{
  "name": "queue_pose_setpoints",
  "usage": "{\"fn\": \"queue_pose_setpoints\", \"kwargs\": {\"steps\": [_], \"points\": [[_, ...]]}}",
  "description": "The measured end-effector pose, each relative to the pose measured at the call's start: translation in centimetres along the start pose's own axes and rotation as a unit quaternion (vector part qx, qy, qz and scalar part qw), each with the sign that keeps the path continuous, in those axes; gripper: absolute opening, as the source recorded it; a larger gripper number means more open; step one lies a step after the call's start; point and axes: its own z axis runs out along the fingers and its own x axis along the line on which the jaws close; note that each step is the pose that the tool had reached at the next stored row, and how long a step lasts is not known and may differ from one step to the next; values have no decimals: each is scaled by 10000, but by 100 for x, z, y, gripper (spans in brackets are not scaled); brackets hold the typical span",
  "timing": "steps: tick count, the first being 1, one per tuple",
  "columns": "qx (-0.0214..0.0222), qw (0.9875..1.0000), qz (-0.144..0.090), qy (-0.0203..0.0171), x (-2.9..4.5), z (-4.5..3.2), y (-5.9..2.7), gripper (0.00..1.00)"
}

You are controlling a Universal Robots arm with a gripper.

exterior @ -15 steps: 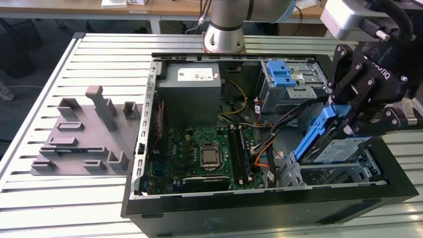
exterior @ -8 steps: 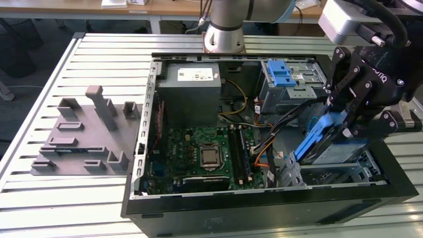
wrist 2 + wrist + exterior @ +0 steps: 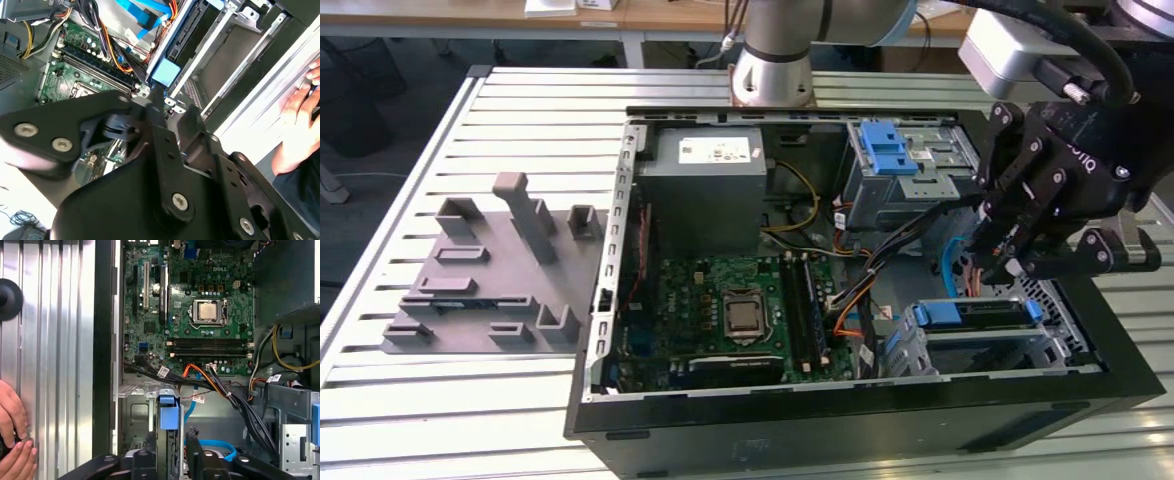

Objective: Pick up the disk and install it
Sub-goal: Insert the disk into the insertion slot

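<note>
Evidently the hand (image 3: pixel 1001 262) hovers partly open and empty just above the disk (image 3: pixel 971 313), seated in the bay (image 3: pixel 1057 345) at a corner of the case (image 3: pixel 854 420); finishing well likely wants a square push, clear of the cables (image 3: pixel 881 262).

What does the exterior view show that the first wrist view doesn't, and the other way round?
The exterior view adds the grey fixture on the slatted table and the arm's base. The first wrist view adds a person's hand on that table. Both show the motherboard, its CPU socket, and the blue-railed disk in a drive bay.
</note>
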Motion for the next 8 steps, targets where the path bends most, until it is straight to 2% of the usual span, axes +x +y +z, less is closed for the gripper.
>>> {"fn": "queue_pose_setpoints", "kwargs": {"steps": [1,3,4,5,6,8], "points": [[0,10000,0,0,0,7,0,36],[0,10000,-3,0,0,18,0,24],[0,10000,-5,0,0,24,-1,24],[0,10000,-7,0,0,29,-1,18],[0,10000,-11,0,0,37,-1,18],[0,10000,-17,1,0,54,-1,11]]}}
